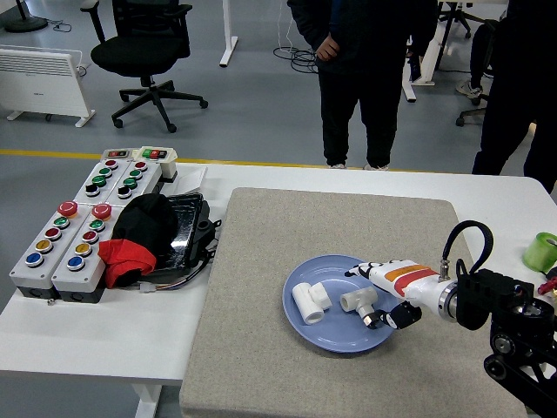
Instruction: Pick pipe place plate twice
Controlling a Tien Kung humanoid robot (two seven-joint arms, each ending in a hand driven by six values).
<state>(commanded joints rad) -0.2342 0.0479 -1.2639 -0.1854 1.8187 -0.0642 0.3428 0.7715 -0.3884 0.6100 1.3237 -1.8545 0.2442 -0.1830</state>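
A white table (261,178) carries a grey felt mat (348,235) across its middle. On the mat sits a round blue plate (305,335), a little right of centre and toward the near edge. Two white pipe fittings lie on the plate. The larger fitting (309,302) rests on the plate's left half. The smaller T-shaped fitting (354,300) lies just right of it, the two close together but apart.

The robot's right hand (387,292), white with an orange stripe on a black arm, reaches in from the right and sits over the plate's right edge. Its fingers (379,319) are loosely parted and clamp nothing; the smaller fitting lies right beside them, free on the plate. The left arm is out of sight.

On the left part of the table stand grey button boxes (83,226) with red, green, yellow and blue buttons. Next to them lies a black tray (187,226) with a black and red cloth (135,239) heaped on it. A green roll (541,251) sits at the far right edge.

Beyond the table, a person in dark clothes (361,78) stands on the grey floor. A black office chair (144,48) stands further left.
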